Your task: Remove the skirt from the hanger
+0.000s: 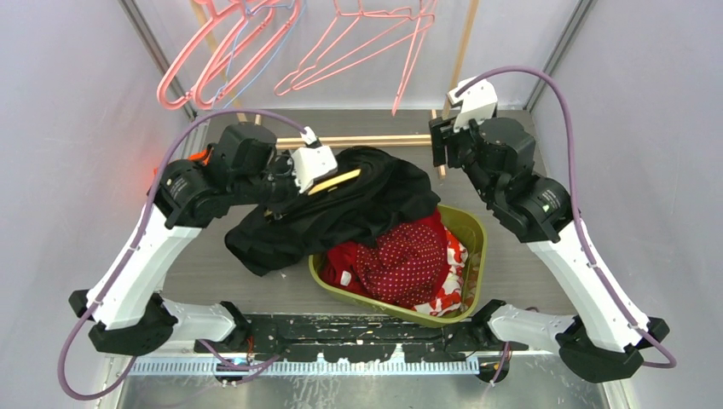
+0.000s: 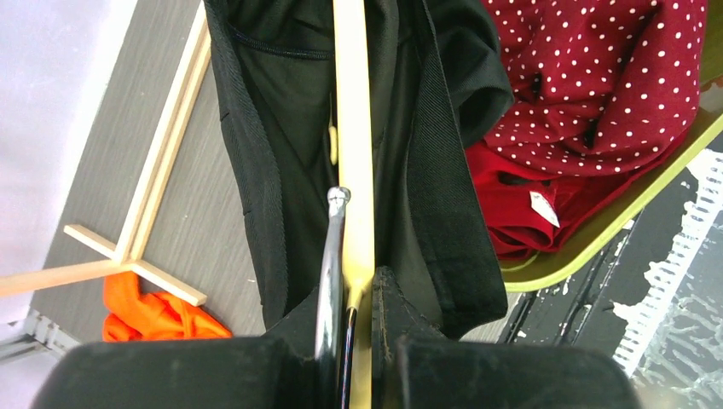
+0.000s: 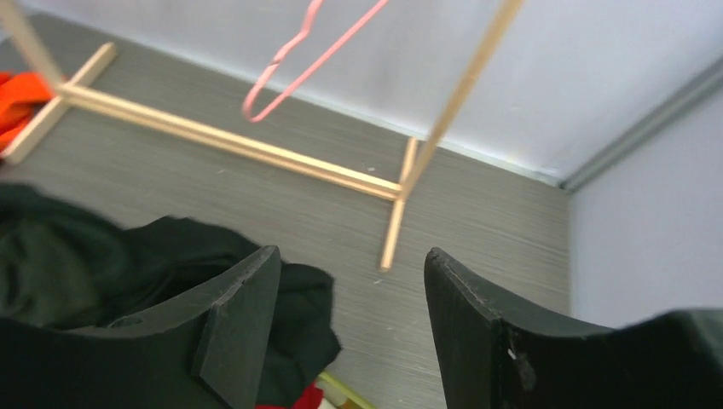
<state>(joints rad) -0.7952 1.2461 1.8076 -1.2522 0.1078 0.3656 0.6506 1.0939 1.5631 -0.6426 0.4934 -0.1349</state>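
Observation:
A black skirt (image 1: pixel 341 213) hangs on a yellow hanger (image 1: pixel 334 181) over the table and the left rim of the green basket. My left gripper (image 1: pixel 300 189) is shut on the hanger's yellow bar (image 2: pixel 355 153) beside its metal hook (image 2: pixel 331 256), with the black skirt (image 2: pixel 264 128) draped on both sides. My right gripper (image 1: pixel 439 141) is open and empty at the back right, above the table, with the skirt's edge (image 3: pixel 128 264) below its left finger (image 3: pixel 239 324).
A green basket (image 1: pixel 474 247) holds red dotted and patterned clothes (image 1: pixel 409 260). A wooden rack base (image 1: pixel 375 139) lies at the back, with pink hangers (image 1: pixel 256 51) above. An orange cloth (image 2: pixel 158 311) lies at the rack's left foot.

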